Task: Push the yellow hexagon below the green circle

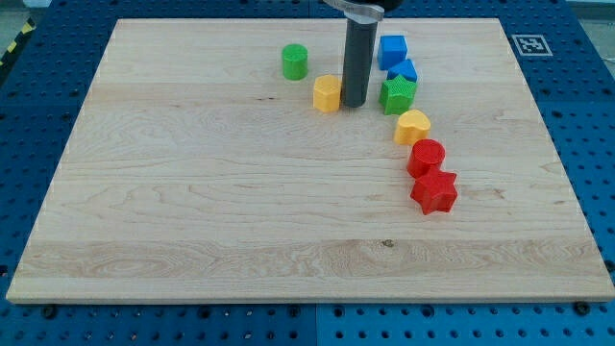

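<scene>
The yellow hexagon [328, 93] lies on the wooden board near the view's top centre. The green circle [295, 61] stands just up and to the left of it, a small gap apart. My tip [354, 103] is the lower end of the dark rod, right beside the yellow hexagon on its right side, touching or nearly touching it. The tip is between the yellow hexagon and a green block [397, 95] to its right.
A blue cube [392, 50] and a second blue block [404, 71] sit right of the rod. A yellow heart [412, 126], a red circle [426, 157] and a red star [434, 191] trail down to the right. The board's edge [307, 300] borders a blue perforated table.
</scene>
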Controlling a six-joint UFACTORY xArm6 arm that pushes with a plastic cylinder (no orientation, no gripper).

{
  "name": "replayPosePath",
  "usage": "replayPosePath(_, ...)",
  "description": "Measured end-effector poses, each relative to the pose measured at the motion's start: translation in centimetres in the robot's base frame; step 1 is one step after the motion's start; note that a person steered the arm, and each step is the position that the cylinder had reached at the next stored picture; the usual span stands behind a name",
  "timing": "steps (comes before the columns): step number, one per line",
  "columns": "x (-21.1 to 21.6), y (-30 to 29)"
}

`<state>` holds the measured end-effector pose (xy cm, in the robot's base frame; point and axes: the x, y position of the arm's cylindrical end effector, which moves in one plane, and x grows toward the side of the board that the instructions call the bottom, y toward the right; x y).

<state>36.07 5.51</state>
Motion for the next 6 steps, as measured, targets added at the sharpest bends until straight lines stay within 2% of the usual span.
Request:
replayPosePath(1, -0.6, 0.0)
replayPosePath(3, 1.2, 0.9)
replayPosePath(6, 0.5, 0.5)
